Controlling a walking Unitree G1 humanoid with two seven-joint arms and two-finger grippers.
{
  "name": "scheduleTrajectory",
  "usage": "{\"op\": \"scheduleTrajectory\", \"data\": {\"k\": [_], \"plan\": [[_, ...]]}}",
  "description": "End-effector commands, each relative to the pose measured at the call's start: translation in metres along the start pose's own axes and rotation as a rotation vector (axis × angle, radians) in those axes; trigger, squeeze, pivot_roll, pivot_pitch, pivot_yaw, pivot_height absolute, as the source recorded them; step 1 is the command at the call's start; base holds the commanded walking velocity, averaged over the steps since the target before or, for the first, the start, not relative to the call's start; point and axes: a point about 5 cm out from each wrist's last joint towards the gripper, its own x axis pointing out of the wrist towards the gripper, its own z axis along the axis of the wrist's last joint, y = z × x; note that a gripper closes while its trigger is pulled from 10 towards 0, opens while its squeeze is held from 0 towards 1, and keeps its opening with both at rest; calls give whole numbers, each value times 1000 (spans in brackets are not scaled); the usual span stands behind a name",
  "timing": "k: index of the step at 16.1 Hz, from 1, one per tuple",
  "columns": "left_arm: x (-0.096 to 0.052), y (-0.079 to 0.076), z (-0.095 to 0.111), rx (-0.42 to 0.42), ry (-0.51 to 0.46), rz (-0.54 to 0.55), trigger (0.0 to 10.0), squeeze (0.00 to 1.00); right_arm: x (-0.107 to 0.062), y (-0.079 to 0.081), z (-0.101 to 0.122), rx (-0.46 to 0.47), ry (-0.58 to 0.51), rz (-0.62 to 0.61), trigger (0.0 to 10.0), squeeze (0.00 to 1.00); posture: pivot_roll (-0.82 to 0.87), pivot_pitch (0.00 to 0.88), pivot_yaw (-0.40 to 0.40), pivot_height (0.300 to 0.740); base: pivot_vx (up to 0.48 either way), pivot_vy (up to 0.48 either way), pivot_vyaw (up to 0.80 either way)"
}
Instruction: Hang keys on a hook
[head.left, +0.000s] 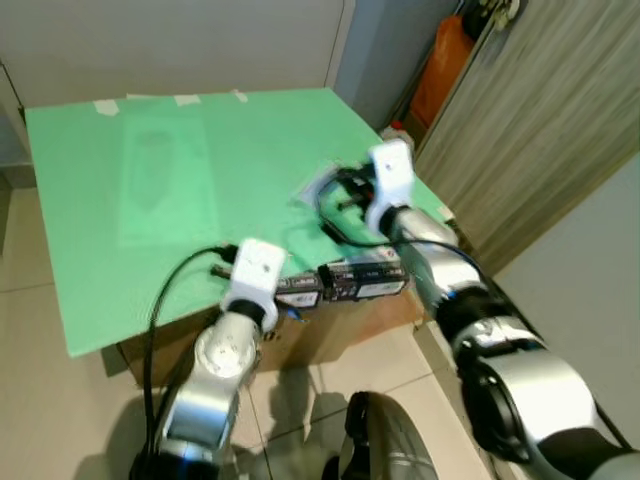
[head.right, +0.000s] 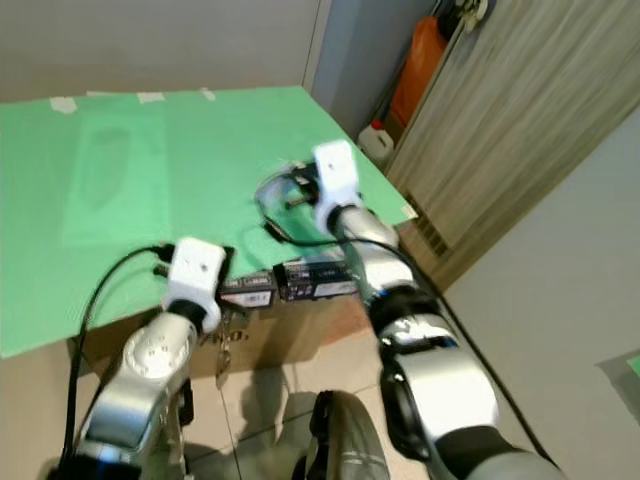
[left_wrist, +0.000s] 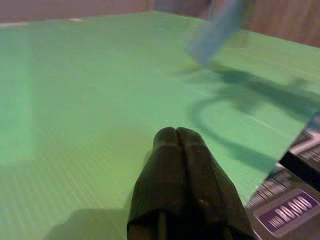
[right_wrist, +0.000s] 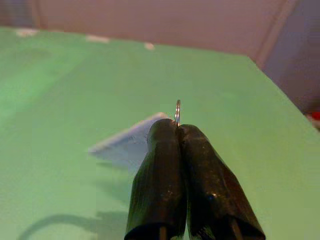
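— What do we have under our arms?

— A flat green board (head.left: 150, 190) with a fine ribbed, corrugated texture, lying on a brown cardboard box (head.left: 330, 330). Bits of pale tape (head.left: 186, 99) sit along its far edge. Beyond its right edge stand a wood-grain panel (head.left: 540, 120) and an orange container (head.left: 440, 70), and beige floor tiles (head.left: 20, 400) lie below.

— And the keys?

— We see only a thin, shiny metal ring (right_wrist: 177, 113), standing upright from between the tips of our right gripper (right_wrist: 178, 129). That gripper hovers over the board near its right edge, its two smooth, rounded black fingers (right_wrist: 160, 175) pressed together on the ring. From that gripper, above the board, hangs a pale, flat piece (right_wrist: 127, 142); we cannot tell what it is.

— Our left side?

— Our left gripper (left_wrist: 177, 134) sits low over the board's near edge, its fingers closed tight against each other with nothing between them. A black cable (head.left: 180, 275) loops over the white wrist housing (head.left: 255, 270). Dark labelled blocks (head.left: 355, 282) lie along the near edge between our two arms
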Motion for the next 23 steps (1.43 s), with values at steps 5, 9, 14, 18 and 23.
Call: {"op": "scheduleTrajectory", "data": {"k": [5, 9, 14, 18, 23], "plan": [[20, 2, 9, -103, -49, 29, 10000, 0, -26, -30, -13, -52, -8, -108, 0, 0, 115, 0, -157, 602, 0, 0, 0], [27, 0, 22, -97, -107, -1, 10000, 0, -37, -29, -27, -44, -13, -128, 0, 0, 100, 0, -127, 602, 0, 0, 0], [24, 11, 52, -41, -269, 60, 10000, 0, -39, -21, -32, -22, -29, -139, 0, 0, 110, 0, -111, 602, 0, 0, 0], [10, 25, 60, 85, -388, 155, 10000, 0, -45, -27, -27, -52, -107, -196, 0, 0, 122, 0, -112, 602, 0, 0, 0], [8, 29, 46, 297, -431, 196, 10000, 0, -44, -20, -29, -33, -134, -184, 0, 0, 121, 0, -97, 602, 0, 0, 0]]}}
